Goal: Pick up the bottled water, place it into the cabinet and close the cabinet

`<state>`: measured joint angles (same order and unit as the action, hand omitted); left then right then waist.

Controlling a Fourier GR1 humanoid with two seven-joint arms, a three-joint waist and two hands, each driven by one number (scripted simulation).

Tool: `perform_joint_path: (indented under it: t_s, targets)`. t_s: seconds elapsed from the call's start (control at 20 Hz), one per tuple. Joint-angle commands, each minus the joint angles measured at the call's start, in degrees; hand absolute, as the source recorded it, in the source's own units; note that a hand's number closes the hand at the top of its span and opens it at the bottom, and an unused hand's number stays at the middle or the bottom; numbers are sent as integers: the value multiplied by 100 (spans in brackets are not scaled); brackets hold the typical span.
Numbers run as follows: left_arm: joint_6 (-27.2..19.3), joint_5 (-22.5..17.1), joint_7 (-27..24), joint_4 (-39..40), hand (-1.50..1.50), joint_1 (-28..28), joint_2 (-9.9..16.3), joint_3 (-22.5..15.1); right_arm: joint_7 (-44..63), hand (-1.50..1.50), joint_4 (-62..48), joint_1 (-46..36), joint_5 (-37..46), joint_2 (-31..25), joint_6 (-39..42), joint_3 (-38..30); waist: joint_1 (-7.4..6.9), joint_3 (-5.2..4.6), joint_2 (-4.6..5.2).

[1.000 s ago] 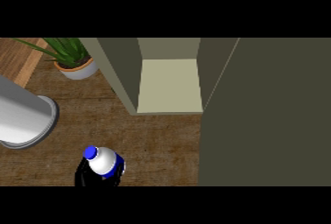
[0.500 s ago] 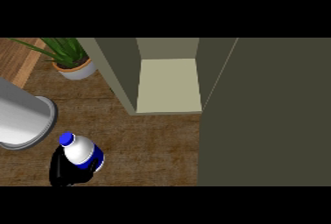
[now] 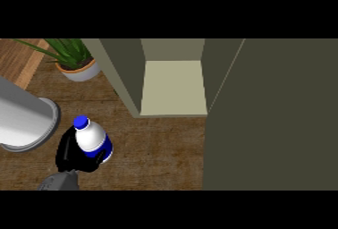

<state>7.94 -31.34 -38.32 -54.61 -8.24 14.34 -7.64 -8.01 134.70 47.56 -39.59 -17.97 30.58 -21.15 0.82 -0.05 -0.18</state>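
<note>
The left hand (image 3: 71, 154) has its fingers curled round the bottled water (image 3: 91, 137) above the brown tabletop (image 3: 158, 152); the cabinet (image 3: 173, 85) stands open; a potted plant (image 3: 74, 60) occupies the corner.

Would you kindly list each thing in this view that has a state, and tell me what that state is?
bottled water: capped, upright, held in the hand over the counter, outside the cabinet.
left hand: curled round the bottled water.
cabinet: open, its shelf showing.
cabinet door: swung open, at the view's right.
potted plant: upright, beside the cabinet.
</note>
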Motion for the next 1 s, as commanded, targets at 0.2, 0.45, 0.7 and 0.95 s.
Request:
perform_joint_path:
  t_s: [0.2, 0.45, 0.7, 0.95]
  targets:
    - [-849, 237, 1075, -1241, 150, -237, -392, -442, 240, -150, 1002, 365, -277, 361, -174, 10, -31, 5, -13]
    - [-1742, 729, 1234, -1667, 150, -269, -875, -798, 354, -150, 1094, 514, -847, -20, -31, -333, -6, 1, -13]
    - [-2229, 931, 1806, -1618, 150, -1059, -1117, -775, 441, -150, 1076, 259, -875, -35, -222, -361, 7, -2, 9]
    - [-3041, 1309, 2266, -1423, 150, -1814, -1367, -734, 388, -150, 1102, 316, -701, 87, -197, -200, 46, -1, 8]
